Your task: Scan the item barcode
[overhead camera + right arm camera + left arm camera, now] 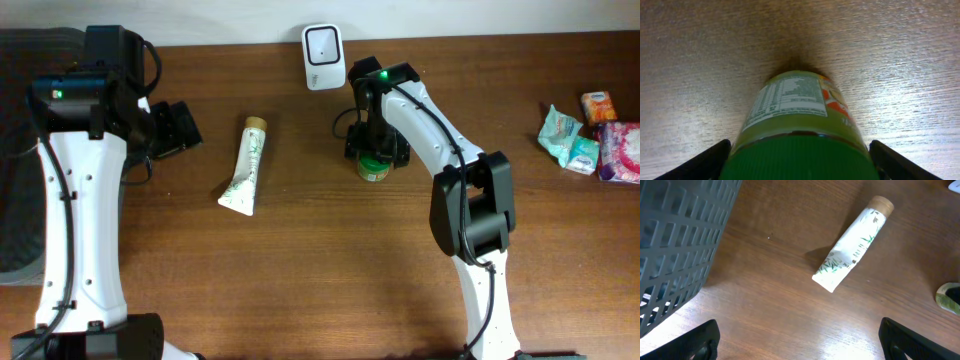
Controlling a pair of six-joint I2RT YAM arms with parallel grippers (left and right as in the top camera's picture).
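Standing upright green-lidded jar (790,107), lid up, right end effector (376,150) straddling it

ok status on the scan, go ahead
left pincer open, empty. right pincer straddling jar, grip unclear. scanner just beyond; tube off to the side, not blocking.

Glossy plastic jar (792,102), matt wooden table (695,45)
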